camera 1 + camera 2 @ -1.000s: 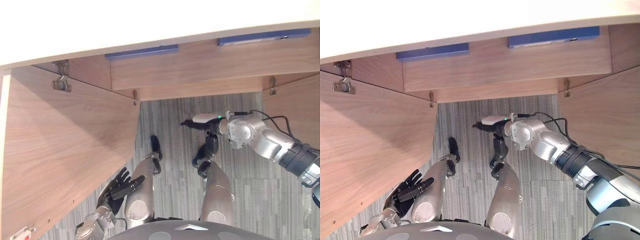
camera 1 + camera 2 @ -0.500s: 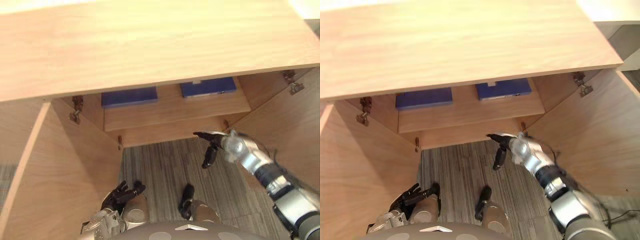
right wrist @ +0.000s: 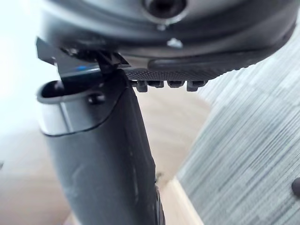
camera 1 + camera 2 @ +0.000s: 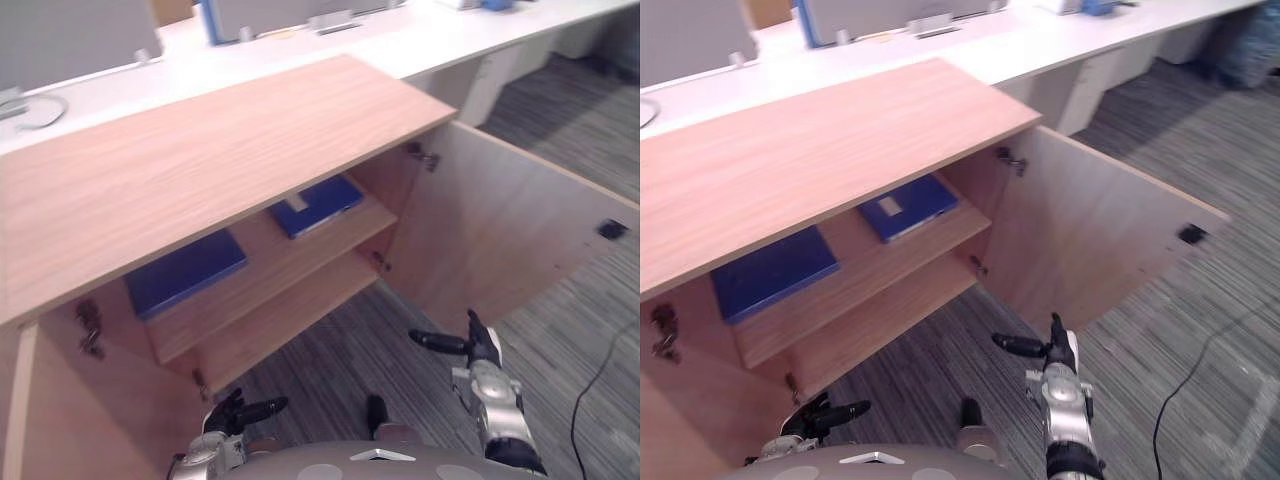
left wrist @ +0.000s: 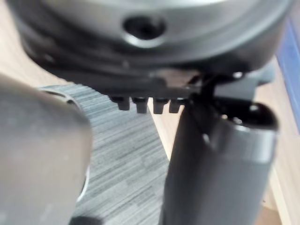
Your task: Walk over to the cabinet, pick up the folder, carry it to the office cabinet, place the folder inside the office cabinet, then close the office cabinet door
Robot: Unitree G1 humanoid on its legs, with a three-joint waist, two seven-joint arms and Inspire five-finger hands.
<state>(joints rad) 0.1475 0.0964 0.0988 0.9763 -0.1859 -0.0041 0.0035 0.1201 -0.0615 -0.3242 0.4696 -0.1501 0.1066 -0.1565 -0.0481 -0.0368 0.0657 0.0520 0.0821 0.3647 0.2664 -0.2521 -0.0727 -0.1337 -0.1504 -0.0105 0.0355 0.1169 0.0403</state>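
Observation:
Two blue folders lie flat on the upper shelf of the wooden office cabinet [image 4: 200, 150]: one at the left [image 4: 185, 272], one with a white label at the right [image 4: 318, 205]. Both cabinet doors stand open. My right hand [image 4: 472, 347] hangs low over the carpet in front of the right door [image 4: 500, 230], open, thumb pointing left, holding nothing. My left hand [image 4: 235, 412] is low at the left beside the left door [image 4: 40, 420], open and holding nothing. Each wrist view looks along straight fingers [image 3: 168, 84] at carpet and wood.
A lower shelf [image 4: 290, 320] sits under the folders. The right door swings far out over the grey carpet [image 4: 560, 330]. A long white desk [image 4: 450, 30] with small items runs behind the cabinet.
The camera has tilted up and turned, so the cabinet top and desk now show. My right hand has dropped back from the shelf opening to low on the right.

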